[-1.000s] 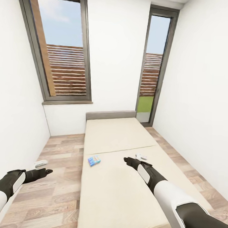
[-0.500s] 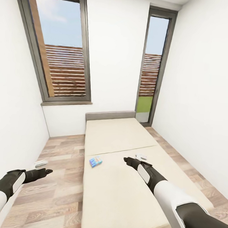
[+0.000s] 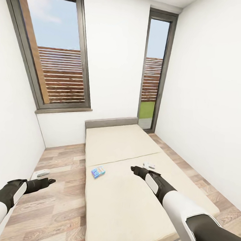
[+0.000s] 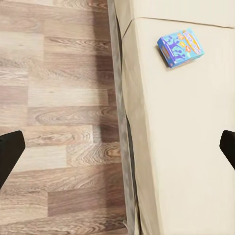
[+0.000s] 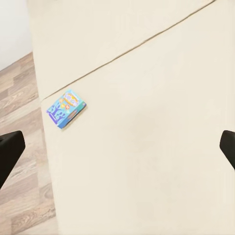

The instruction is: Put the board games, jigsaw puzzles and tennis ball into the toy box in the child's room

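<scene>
Nearest the camera in the head view, both black-and-white arms reach forward at about the same low height. The right arm stretches over the wide low bed with its cream-beige mattress [image 3: 131,191], forearm angled inward, and its gripper [image 3: 149,165] hangs above the mattress near the seam that crosses the bed. The left arm extends beside the bed, over the wood-plank floor [image 3: 56,202], with its gripper [image 3: 42,173] held level above the planks. In each wrist view the two dark fingertips sit at opposite edges of the picture, so both pincers stand spread wide with nothing between them: the left gripper [image 4: 117,152] looks down on the bed's grey edge, the right gripper [image 5: 117,147] on bare mattress.

Farther along the bed, a thin light blue board game box with cartoon art [image 3: 98,172] lies flat on the mattress near the bed's left edge, just short of the seam, between the two grippers and apart from both.

Beyond the bed's grey headboard [image 3: 111,122] rises the white wall, with a large dark-framed window [image 3: 53,53] left of the bed and a tall narrow glazed door [image 3: 153,69] to its right.
</scene>
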You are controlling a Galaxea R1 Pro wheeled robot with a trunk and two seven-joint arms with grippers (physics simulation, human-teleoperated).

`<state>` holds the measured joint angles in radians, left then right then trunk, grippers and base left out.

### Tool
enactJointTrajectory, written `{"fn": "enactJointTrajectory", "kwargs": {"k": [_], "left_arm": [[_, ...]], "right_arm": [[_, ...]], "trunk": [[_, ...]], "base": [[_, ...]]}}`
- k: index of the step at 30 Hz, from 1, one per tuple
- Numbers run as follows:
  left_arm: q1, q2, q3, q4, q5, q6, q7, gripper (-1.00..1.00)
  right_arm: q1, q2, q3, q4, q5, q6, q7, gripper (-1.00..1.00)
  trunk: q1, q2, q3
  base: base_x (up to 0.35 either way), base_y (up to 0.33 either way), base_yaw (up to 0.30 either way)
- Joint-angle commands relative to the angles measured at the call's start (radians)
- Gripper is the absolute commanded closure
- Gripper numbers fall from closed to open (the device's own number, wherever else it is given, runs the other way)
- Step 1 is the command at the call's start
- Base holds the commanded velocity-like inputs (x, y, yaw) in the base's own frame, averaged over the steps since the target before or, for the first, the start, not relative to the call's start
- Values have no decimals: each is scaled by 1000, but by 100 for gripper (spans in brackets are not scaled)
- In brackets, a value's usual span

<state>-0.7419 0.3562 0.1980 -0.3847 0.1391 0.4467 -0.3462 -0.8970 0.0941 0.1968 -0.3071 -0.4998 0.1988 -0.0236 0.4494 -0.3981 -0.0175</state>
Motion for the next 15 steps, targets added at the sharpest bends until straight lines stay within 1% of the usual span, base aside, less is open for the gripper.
{"fn": "enactJointTrajectory", "kwargs": {"k": [1,5,10,15], "left_arm": [[-1,0,5,-1,7,9,-2,-100],[-1,0,5,0,7,9,-2,-100],[-1,0,6,-1,7,9,-2,-100],[-1,-1,5,-1,7,9,-1,-100]], "right_arm": [[-1,-1,5,-1,-5,4,-2,-100],[-1,-1,5,-1,-5,4,-2,-100],[-1,-1,5,-1,-5,4,-2,-100],[-1,-1,5,-1,-5,4,-2,-100]], "trunk": [[1,-2,-2],[1,-2,-1],[1,-2,1],[1,-2,2]], "base": [[0,17,-15],[0,86,-44],[0,160,-152],[0,42,-52]]}}
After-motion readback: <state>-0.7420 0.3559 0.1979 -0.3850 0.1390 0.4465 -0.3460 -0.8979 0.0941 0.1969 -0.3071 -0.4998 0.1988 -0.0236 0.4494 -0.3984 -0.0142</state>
